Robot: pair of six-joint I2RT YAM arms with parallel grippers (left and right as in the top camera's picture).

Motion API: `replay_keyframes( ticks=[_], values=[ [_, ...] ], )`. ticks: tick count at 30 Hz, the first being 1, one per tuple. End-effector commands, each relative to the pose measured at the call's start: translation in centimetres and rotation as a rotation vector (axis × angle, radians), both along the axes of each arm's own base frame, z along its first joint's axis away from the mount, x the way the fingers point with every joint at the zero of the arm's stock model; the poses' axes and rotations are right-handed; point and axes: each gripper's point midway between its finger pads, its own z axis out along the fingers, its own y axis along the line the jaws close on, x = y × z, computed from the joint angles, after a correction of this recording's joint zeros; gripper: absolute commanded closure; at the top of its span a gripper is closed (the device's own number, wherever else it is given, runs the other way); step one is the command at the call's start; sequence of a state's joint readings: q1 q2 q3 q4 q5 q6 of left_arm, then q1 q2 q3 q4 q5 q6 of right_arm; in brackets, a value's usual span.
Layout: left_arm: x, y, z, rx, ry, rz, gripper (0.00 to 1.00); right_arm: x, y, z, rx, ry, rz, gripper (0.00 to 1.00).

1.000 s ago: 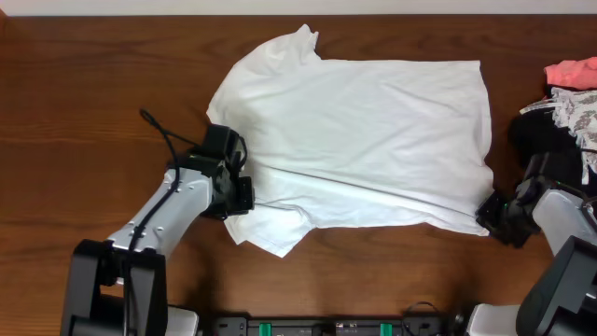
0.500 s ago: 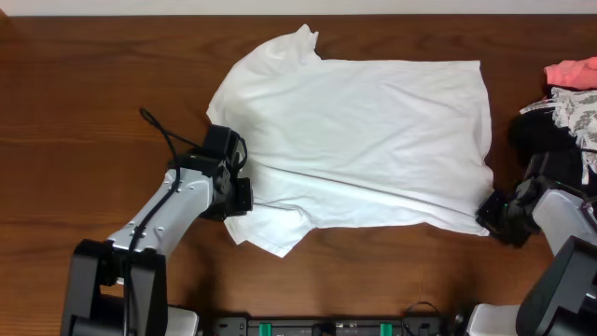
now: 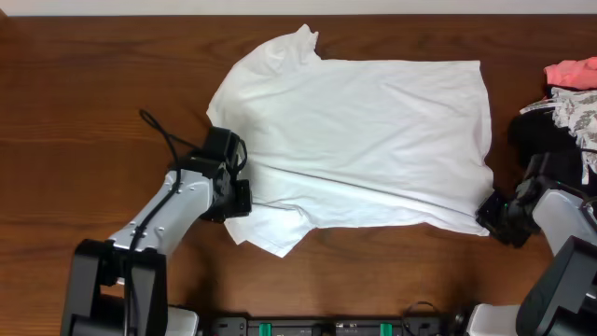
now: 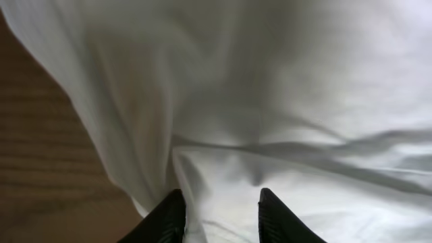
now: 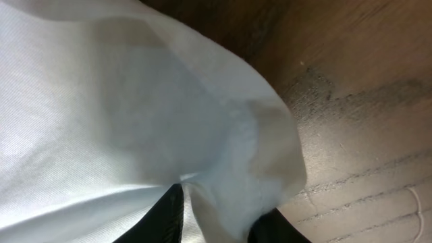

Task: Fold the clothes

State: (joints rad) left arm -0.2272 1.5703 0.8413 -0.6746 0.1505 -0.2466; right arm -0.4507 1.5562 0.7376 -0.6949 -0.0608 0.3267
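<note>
1. White T-shirt [image 3: 364, 140] lies spread flat mid-table [image 3: 75, 93], hem to the right.
2. Left gripper [image 3: 241, 198] sits at the near sleeve. Fingers [image 4: 169, 217] straddle the cloth; can't tell if clamped.
3. Right gripper [image 3: 489, 217] is part open around the near hem corner.

The desk [image 3: 75, 112] is dark reddish-brown wood, its grain running from side to side, and it fills nearly all of the view from above. Along the far edge runs a thin pale strip [image 3: 140, 6]; whether that is wall or floor I cannot tell. At the right end lies a heap of laundry, a pink piece [image 3: 571, 71] above a black-and-white patterned one [image 3: 571, 117]. A black rail with small green parts [image 3: 336, 327] sits along the near edge. Close up, the wood shows pale scuffs and fine scratches [image 5: 364, 135]. The light is soft and even, and shadows are faint.
</note>
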Motion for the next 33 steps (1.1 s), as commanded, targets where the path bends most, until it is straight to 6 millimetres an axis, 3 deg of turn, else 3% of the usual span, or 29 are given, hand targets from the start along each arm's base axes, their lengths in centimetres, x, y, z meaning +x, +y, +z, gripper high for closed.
replay_keyframes(
  ticks=[1, 10, 20, 21, 23, 33],
  values=[
    [-0.8, 0.34, -0.77, 0.02, 0.029, 0.0, 0.64, -0.32, -0.08, -0.07, -0.003, 0.004, 0.003, 0.73],
    [-1.17, 0.43, -0.79, 0.023, 0.044, -0.001, 0.75, -0.39, -0.05, -0.07, -0.001, 0.007, 0.003, 0.99],
    [-1.23, 0.46, -0.79, 0.024, 0.046, 0.0, 0.81, -0.37, -0.06, -0.07, -0.002, 0.006, 0.003, 0.99],
    [-1.13, 0.53, -0.8, 0.028, 0.042, 0.0, 0.9, -0.35, -0.07, -0.07, -0.002, 0.005, 0.003, 0.99],
    [-0.98, 0.94, -0.82, 0.054, 0.034, 0.001, 0.94, -0.31, -0.08, -0.07, -0.002, 0.003, 0.003, 0.99],
    [-0.35, 1.02, -0.26, 0.062, 0.017, 0.003, 0.94, -0.21, -0.06, 0.37, 0.003, 0.007, 0.003, 0.99]
  ],
)
